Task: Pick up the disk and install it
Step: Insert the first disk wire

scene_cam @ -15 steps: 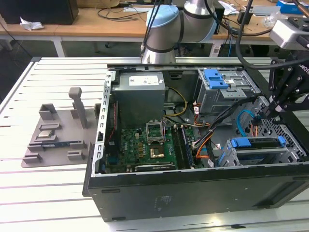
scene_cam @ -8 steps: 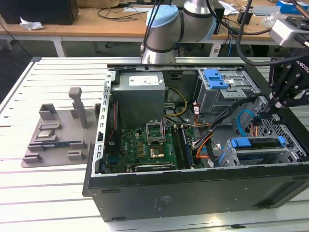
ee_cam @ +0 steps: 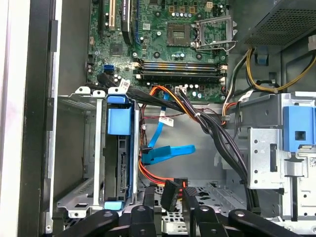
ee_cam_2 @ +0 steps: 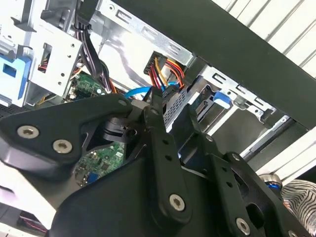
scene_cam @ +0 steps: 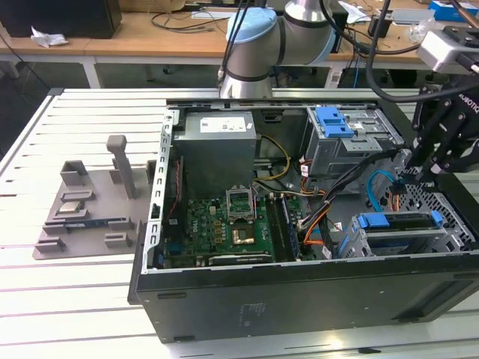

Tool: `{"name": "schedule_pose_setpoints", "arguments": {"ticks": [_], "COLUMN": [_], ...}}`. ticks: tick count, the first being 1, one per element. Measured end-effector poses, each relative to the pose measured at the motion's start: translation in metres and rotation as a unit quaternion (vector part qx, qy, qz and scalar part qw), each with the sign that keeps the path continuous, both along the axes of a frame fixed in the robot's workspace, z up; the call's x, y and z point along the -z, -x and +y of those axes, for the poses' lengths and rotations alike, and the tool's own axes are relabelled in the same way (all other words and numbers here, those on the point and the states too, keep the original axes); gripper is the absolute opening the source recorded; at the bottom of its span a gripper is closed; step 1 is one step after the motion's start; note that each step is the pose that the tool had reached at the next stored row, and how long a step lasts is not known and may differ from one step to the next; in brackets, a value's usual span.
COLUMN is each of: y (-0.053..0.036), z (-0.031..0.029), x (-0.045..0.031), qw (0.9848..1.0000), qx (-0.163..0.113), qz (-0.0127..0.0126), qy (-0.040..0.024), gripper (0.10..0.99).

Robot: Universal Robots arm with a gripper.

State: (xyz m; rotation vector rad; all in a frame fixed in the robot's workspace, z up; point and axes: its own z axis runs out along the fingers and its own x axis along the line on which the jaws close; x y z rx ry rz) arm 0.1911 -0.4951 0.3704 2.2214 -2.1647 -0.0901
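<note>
While hovering at case's far end in exterior view, gripper [scene_cam: 432,161] is sitting just above loose cable connector behind disk [scene_cam: 398,221] — blue-railed, seated in drive cage, long axis running across. First wrist view: we are seeing disk [ee_cam: 120,148] edge-on beside fingertips [ee_cam: 170,195], which are not yet pinching black cable connector [ee_cam: 172,190]. Second wrist view: fingers [ee_cam_2: 163,126] are closing together near cables.
</note>
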Motion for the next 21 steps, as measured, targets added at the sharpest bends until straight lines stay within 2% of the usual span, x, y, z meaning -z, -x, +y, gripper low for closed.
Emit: {"name": "schedule_pose_setpoints", "arguments": {"ticks": [3, 7, 12, 13, 14, 16, 20, 21], "y": [0.0000, 0.0000, 0.0000, 0.0000, 0.0000, 0.0000, 0.0047, 0.0051], "z": [0.0051, 0.0062, 0.0060, 0.0059, 0.0059, 0.0054, -0.0281, -0.0328], "x": [0.0061, 0.0144, 0.0151, 0.0151, 0.0151, 0.0151, 0.0157, 0.0175], "qw": [1.0000, 1.0000, 1.0000, 1.0000, 1.0000, 1.0000, 1.0000, 1.0000], "qx": [0.000, 0.000, 0.000, 0.000, 0.000, 0.000, 0.000, 0.000], "qz": [0.0000, 0.0000, 0.0000, 0.0000, 0.0000, 0.0000, 0.0000, 0.0000], "qy": [0.0013, 0.0058, 0.0067, 0.0067, 0.0066, 0.0067, 0.0067, 0.0066], "gripper": [0.361, 0.361, 0.361, 0.345, 0.169, 0.169, 0.169, 0.169]}}
